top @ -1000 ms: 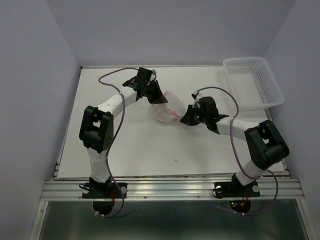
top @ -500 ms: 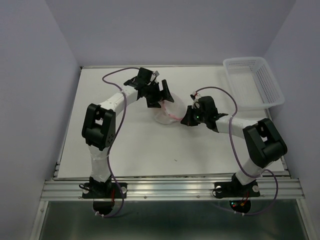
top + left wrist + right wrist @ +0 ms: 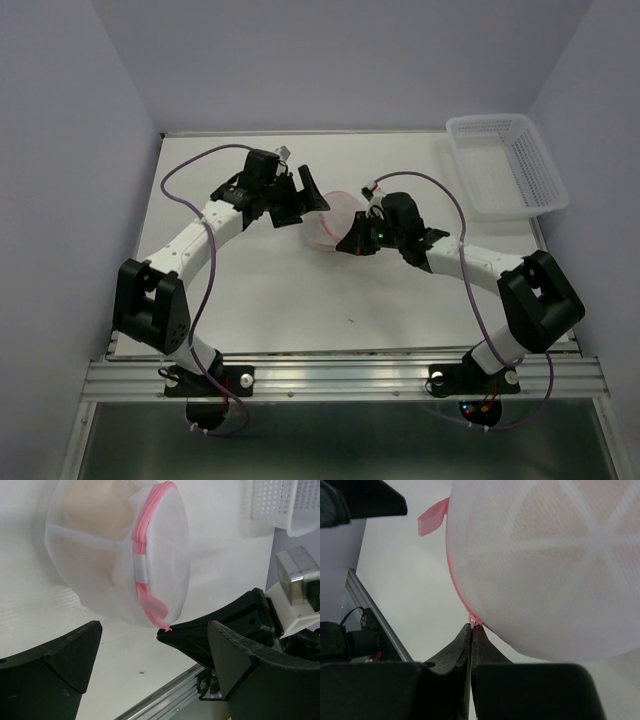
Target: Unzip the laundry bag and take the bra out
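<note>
Dropped the laundry bag from the left pincer, now open wide beside it. Still pinching the zipper pull in the right pincer, bra inside. Looks mid-unzip; probably needs a regrip first.

**Figure: Build of the two arms**

The left arm and right arm are built of white links joined by black housings. A purple cable is looped along each. Black wedge-shaped fingers are fitted at the wrists. Small red and green lights are seen at the right base.
</note>
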Controlling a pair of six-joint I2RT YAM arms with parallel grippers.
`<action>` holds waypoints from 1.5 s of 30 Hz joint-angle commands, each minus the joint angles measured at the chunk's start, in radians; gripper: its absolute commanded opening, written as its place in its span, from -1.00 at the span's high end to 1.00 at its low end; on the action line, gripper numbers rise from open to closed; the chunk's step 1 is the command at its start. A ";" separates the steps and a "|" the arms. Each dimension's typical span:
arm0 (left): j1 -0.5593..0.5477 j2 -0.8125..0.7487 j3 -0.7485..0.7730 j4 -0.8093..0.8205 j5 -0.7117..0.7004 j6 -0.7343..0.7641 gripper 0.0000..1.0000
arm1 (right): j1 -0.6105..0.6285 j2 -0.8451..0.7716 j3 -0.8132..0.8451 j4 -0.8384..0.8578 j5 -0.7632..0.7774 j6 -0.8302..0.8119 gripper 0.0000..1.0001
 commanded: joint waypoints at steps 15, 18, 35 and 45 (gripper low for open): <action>-0.064 0.013 -0.112 0.167 0.035 -0.169 -0.37 | 0.072 0.011 0.099 0.052 0.038 0.012 0.99; -0.067 0.029 -0.115 0.168 0.040 -0.177 0.35 | 0.072 0.006 0.100 0.050 0.046 0.003 0.99; 0.033 0.036 -0.033 0.122 0.158 -0.077 1.00 | -0.109 -0.041 -0.045 -0.088 0.217 -0.155 0.99; 0.162 0.043 -0.009 0.047 0.182 0.084 1.00 | -0.251 0.065 -0.001 -0.086 0.212 -0.261 0.99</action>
